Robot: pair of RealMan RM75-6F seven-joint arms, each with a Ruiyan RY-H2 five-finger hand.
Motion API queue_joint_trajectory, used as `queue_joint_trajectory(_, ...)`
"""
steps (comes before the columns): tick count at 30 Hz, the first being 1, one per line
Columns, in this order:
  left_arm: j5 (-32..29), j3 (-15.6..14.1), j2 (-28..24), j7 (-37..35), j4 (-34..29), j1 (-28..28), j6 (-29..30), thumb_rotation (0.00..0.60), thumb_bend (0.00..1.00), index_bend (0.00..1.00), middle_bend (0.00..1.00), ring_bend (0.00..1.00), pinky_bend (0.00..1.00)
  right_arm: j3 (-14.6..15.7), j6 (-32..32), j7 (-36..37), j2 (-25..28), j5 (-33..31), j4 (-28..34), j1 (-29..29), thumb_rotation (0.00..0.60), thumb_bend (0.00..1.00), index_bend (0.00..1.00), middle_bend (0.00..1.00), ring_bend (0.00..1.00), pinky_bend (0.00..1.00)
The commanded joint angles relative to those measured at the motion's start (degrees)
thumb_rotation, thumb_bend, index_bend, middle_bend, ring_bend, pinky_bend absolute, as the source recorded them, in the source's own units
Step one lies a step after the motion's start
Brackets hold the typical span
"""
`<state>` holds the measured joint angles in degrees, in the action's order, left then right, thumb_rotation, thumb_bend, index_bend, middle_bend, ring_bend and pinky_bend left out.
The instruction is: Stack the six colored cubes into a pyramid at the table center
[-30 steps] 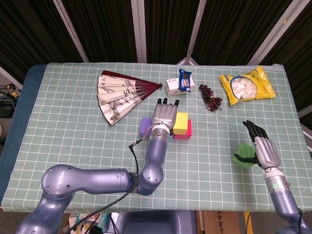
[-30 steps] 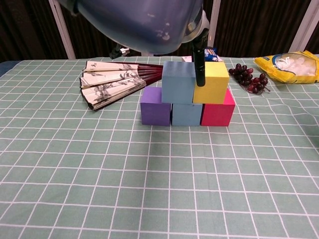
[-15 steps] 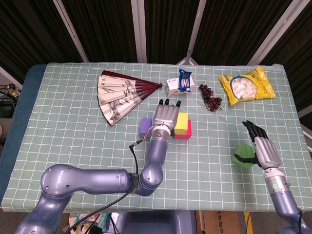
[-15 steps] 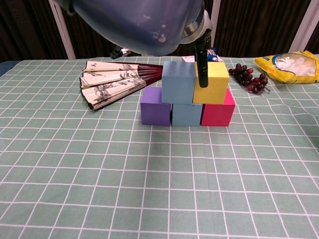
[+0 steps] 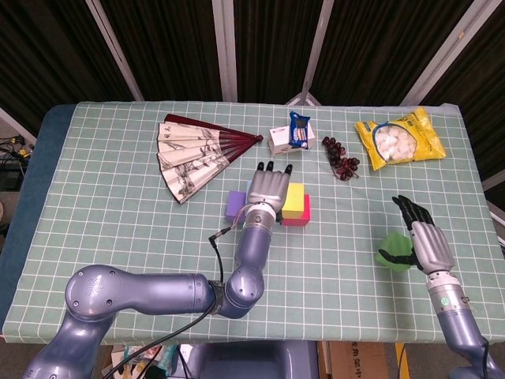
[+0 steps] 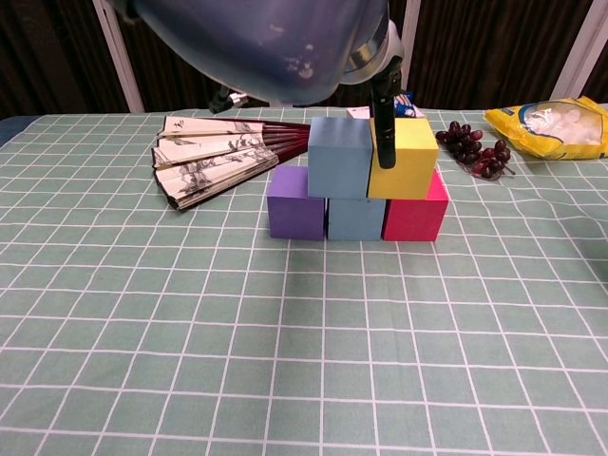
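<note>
Second tier placed; left hand hovers spread over the upper blue cube, empty; right hand is open beside the green cube; cap next.

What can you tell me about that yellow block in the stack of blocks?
The yellow cube is plain, matte, sharp-edged, and looks like foam or painted wood. It sits upright in the second row of the stack at the table's middle, resting on the pink cube and partly on the lower blue cube, pressed beside the upper blue cube. A dark finger of the left hand hangs down across its front left edge in the chest view; whether it touches cannot be told. Nothing lies on top.
</note>
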<state>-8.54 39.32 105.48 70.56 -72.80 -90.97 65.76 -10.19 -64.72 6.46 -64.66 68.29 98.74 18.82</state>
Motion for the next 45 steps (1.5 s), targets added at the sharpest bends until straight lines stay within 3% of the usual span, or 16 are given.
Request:
queue_joint_trajectory(1, -0.3, -0.1, -0.1, 0.1, 0.0, 0.0, 0.1, 0.600, 0.07, 0.00, 0.27, 0.04, 0.00, 0.1, -0.1, 0.1, 0.0, 0.1, 0.0, -0.1, 0.600, 0.21, 0.00, 0.01, 0.00, 0.00)
queue_joint_trajectory(8, -1.0, -0.3, -0.3, 0.3, 0.0, -0.1, 0.2, 0.600, 0.07, 0.00, 0.26, 0.04, 0.00, 0.1, -0.1, 0.1, 0.0, 0.2, -0.1, -0.1, 0.600, 0.21, 0.00, 0.01, 0.00, 0.00)
queue_joint_trajectory(16, 0.1, -0.3, -0.7, -1.1, -0.1, 0.2, 0.0, 0.600, 0.06, 0.00, 0.04, 0.01, 0.00, 0.2, -0.2, 0.1, -0.1, 0.3, -0.2, -0.1, 0.600, 0.21, 0.00, 0.01, 0.00, 0.00)
queue_joint_trajectory(23, 1.0, 0.5, -3.8, -3.1, -5.0, 2.0, -1.8, 0.600, 0.03, 0.00, 0.00, 0.00, 0.00, 0.2, -0.2, 0.1, -0.1, 0.4, -0.2, -0.1, 0.600, 0.21, 0.00, 0.01, 0.00, 0.00)
queue_joint_trajectory(28, 3.4, 1.5, -9.0, -7.1, -14.7, 5.5, -0.8, 0.600, 0.03, 0.00, 0.00, 0.00, 0.00, 0.1, -0.4, 0.0, 0.1, 0.5, -0.2, -0.2, 0.600, 0.21, 0.00, 0.01, 0.00, 0.00)
queue_joint_trajectory(33, 10.1, -0.4, -15.6, -10.8, -26.6, 10.9, 3.7, 0.600, 0.03, 0.00, 0.00, 0.00, 0.00, 0.4, -0.7, -1.2, 0.4, 0.6, 0.4, -0.2, 0.600, 0.20, 0.00, 0.01, 0.00, 0.00)
queue_joint_trajectory(38, 18.4, -4.3, -23.1, -15.7, -39.3, 18.9, 9.9, 0.600, 0.03, 0.00, 0.00, 0.00, 0.00, 0.6, -1.5, -3.0, 0.8, 1.1, 1.6, -0.4, 0.600, 0.21, 0.00, 0.00, 0.00, 0.00)
queue_joint_trajectory(45, 30.6, -12.8, -33.3, -21.1, -52.1, 30.6, 16.2, 0.600, 0.03, 0.00, 0.00, 0.00, 0.00, 0.8, -3.1, -5.4, 1.1, 1.2, 2.8, -0.9, 0.600, 0.21, 0.00, 0.00, 0.00, 0.00)
